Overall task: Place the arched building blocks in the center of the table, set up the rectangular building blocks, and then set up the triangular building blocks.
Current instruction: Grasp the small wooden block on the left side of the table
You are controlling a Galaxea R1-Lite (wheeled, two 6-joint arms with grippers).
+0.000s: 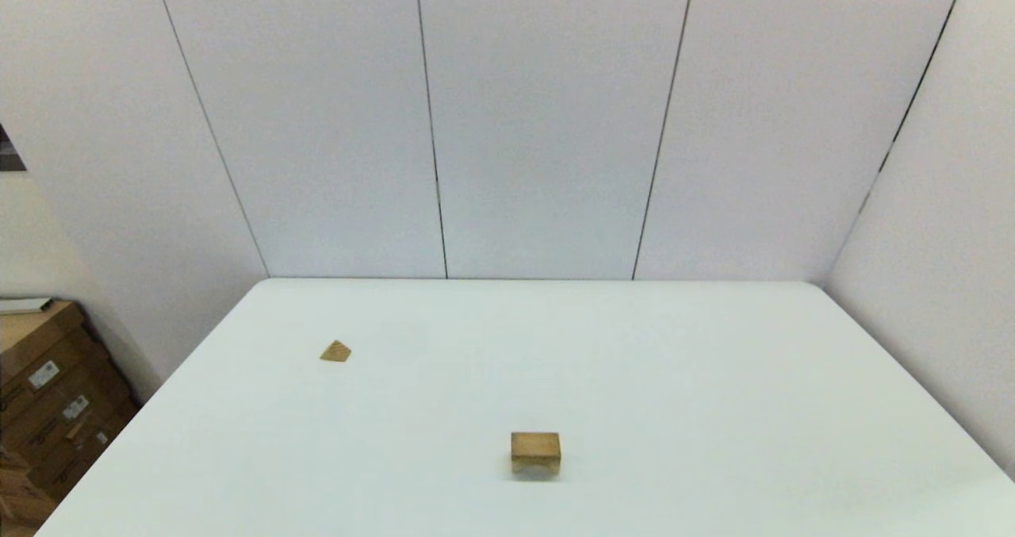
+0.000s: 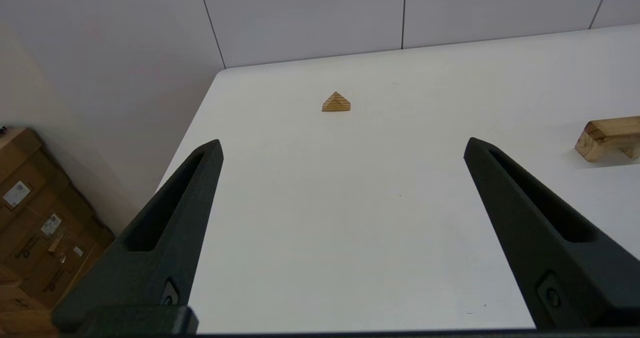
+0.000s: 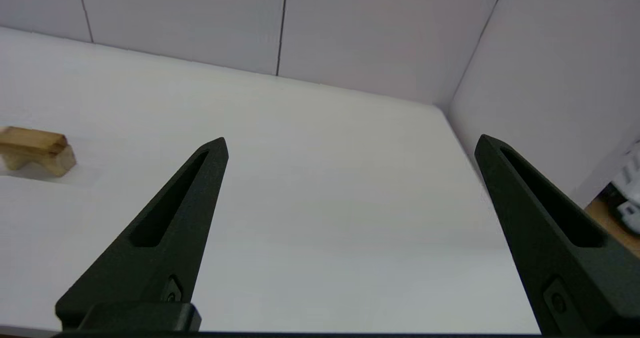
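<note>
While the head view showed neither arm, it took in the matte white table (image 1: 714, 410) with its rounded corners and two light-wood pieces well apart on it. A boxy stack (image 1: 535, 451) stood near the front middle; from this angle I could not tell the flat rectangular building blocks from the arched building blocks beneath. The triangular building blocks (image 1: 335, 351), a small wedge, lay toward the far left. Brown cardboard boxes (image 1: 47, 394) sat off the table's left edge, their white labels too small to read.

From the left wrist view, the left gripper (image 2: 342, 146) hung above bare tabletop, its tapered black fingers spread wide and holding nothing. The wedge (image 2: 336, 102) lay ahead, striped grain plain on its face. Off to one side stood the arched piece (image 2: 607, 146) on its legs, a flat bar (image 2: 615, 126) resting on top.

From the right wrist view, the right gripper (image 3: 350, 143) was likewise spread wide and empty over the table, with the stacked blocks (image 3: 37, 151) off to one side.
</note>
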